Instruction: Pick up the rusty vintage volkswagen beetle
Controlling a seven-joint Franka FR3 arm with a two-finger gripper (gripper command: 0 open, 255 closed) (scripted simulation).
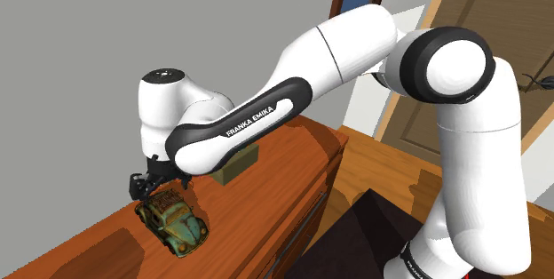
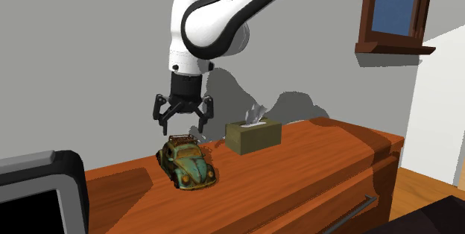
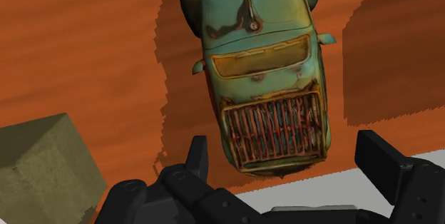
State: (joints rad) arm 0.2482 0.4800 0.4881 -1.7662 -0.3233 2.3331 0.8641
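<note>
1. Hovering just above the toy Volkswagen Beetle (image 2: 186, 164), the pincer (image 2: 182, 130) pointed straight down. Its fingers were spread wide and held nothing.
2. In the wrist view the pincer (image 3: 289, 160) had one black finger on either side of the car's (image 3: 264, 80) slatted roof rack. Neither finger touched the body.
3. The Beetle was teal-green with rust-brown patches and an amber-tinted windscreen. It stood on its wheels on the reddish-brown wooden table (image 2: 313, 165).
4. In the second exterior view the car's rounded nose pointed towards the camera and a little to that view's right.
5. In the shoulder view the car (image 1: 173, 222) stood towards the left end of the table (image 1: 284, 171). The pincer (image 1: 151, 184) was right over its far end.
6. An olive tissue box (image 2: 253, 136) with a white tissue sticking out of it stood upright near the car, apart from it. It was on the second exterior view's right, close to the grey wall.
7. In the shoulder view the tissue box (image 1: 235, 166) was partly hidden behind the arm (image 1: 266, 108). In the wrist view one corner of the box (image 3: 43, 165) showed beside a finger.
8. The arm's (image 2: 223, 16) white link reached in from the second exterior view's upper right, with its wrist bent down over the car.
9. A wood-framed window (image 2: 393, 9) was set in the wall at the second exterior view's upper right.
</note>
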